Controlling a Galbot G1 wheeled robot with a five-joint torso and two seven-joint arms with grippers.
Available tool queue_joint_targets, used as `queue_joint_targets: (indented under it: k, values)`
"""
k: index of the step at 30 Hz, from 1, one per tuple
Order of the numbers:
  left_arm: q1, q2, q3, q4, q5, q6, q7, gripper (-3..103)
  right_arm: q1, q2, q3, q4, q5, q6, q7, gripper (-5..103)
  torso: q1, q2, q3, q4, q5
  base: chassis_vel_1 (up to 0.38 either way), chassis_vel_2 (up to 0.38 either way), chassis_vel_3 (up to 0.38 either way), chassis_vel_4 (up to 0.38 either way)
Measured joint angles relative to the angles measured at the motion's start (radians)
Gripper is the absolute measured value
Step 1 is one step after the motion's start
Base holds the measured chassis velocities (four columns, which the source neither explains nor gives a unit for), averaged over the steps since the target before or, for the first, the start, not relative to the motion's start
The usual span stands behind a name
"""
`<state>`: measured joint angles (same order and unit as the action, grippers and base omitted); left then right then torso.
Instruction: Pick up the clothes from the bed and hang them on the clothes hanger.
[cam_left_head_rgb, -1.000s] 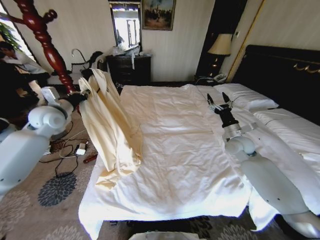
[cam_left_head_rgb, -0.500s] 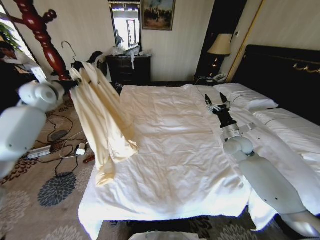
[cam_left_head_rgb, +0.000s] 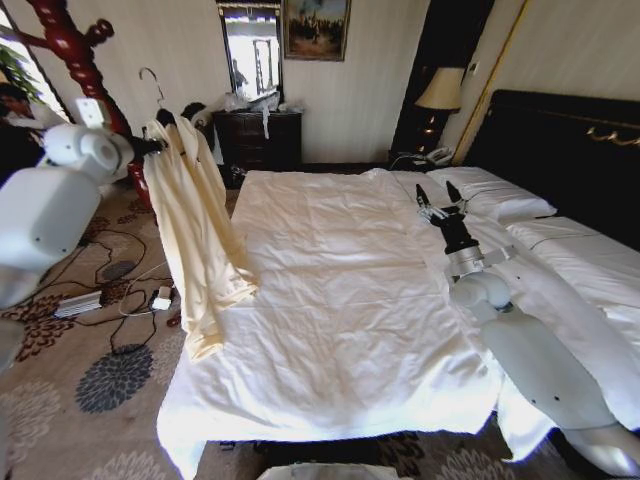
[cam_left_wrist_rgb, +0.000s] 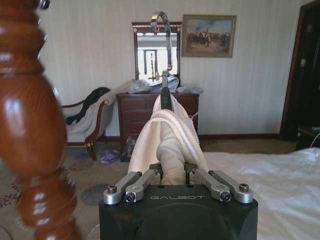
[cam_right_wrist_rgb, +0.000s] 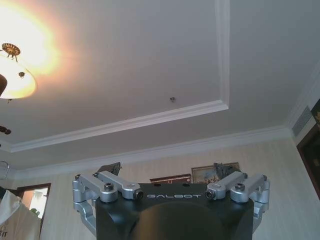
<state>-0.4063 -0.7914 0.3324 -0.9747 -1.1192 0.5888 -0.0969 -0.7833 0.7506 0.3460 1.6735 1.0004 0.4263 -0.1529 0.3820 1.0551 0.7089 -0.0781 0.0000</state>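
The cream-yellow clothes (cam_left_head_rgb: 195, 220) hang on the black clothes hanger (cam_left_head_rgb: 165, 118), whose silver hook (cam_left_head_rgb: 150, 80) points up. My left gripper (cam_left_head_rgb: 148, 147) is shut on the fabric-covered hanger shoulder, held high beside the bed's (cam_left_head_rgb: 340, 300) left edge. The garment's lower end brushes the duvet's side. In the left wrist view the clothes (cam_left_wrist_rgb: 170, 140) bunch between my left gripper's (cam_left_wrist_rgb: 172, 172) fingers, with the hanger hook (cam_left_wrist_rgb: 162, 30) above. My right gripper (cam_left_head_rgb: 440, 195) stands open over the bed near the pillows, pointing up; in its wrist view the right gripper (cam_right_wrist_rgb: 167, 172) holds nothing.
A dark red turned wooden post (cam_left_head_rgb: 85, 65) stands just left of the hanger, large in the left wrist view (cam_left_wrist_rgb: 30, 135). Cables and a power strip (cam_left_head_rgb: 80, 300) lie on the carpet. A dresser (cam_left_head_rgb: 260, 135) and an armchair (cam_left_wrist_rgb: 90, 120) stand at the far wall.
My left arm has lifted and swung the hanger with the clothes up and left, towards the wooden post; the garment has slid off the duvet top. The right arm has barely moved.
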Motion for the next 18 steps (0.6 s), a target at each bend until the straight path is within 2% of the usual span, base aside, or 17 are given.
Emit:
queue_joint_targets:
  k: [1, 5, 8, 13, 18]
  values:
    - [-0.034, -0.029, 0.005, 0.036, 0.003, 0.0, 0.001, 19, -0.005, -0.004, 0.006, -0.005, 0.002, 0.007, -0.005, 100, 0.0, 0.0, 0.0, -0.0002, 0.0003, 0.0, 0.0, 0.0, 0.0]
    - [-0.09, -0.064, 0.009, 0.095, 0.013, 0.0, 0.005, 19, -0.009, -0.012, 0.013, -0.013, 0.004, 0.015, -0.011, 100, 0.0, 0.0, 0.0, -0.0003, 0.0006, 0.0, 0.0, 0.0, 0.0]
    - [-0.11, -0.066, 0.004, 0.105, 0.012, 0.0, -0.005, 19, -0.01, -0.015, 0.017, -0.018, 0.006, 0.019, -0.014, 100, 0.0, 0.0, 0.0, -0.0001, 0.0004, 0.0, 0.0, 0.0, 0.0]
    - [-0.087, -0.011, -0.025, 0.037, -0.016, -0.002, -0.044, 19, -0.009, -0.014, 0.018, -0.029, 0.008, 0.025, -0.018, 100, 0.0, 0.0, 0.0, 0.0008, 0.0, 0.0, 0.0, 0.0, 0.0]
    - [-0.031, 0.058, -0.065, -0.034, -0.05, -0.017, -0.066, 19, -0.007, -0.007, 0.013, -0.037, 0.007, 0.026, -0.02, 100, 0.0, 0.0, 0.0, 0.0004, -0.0003, 0.0, 0.0, 0.0, 0.0]
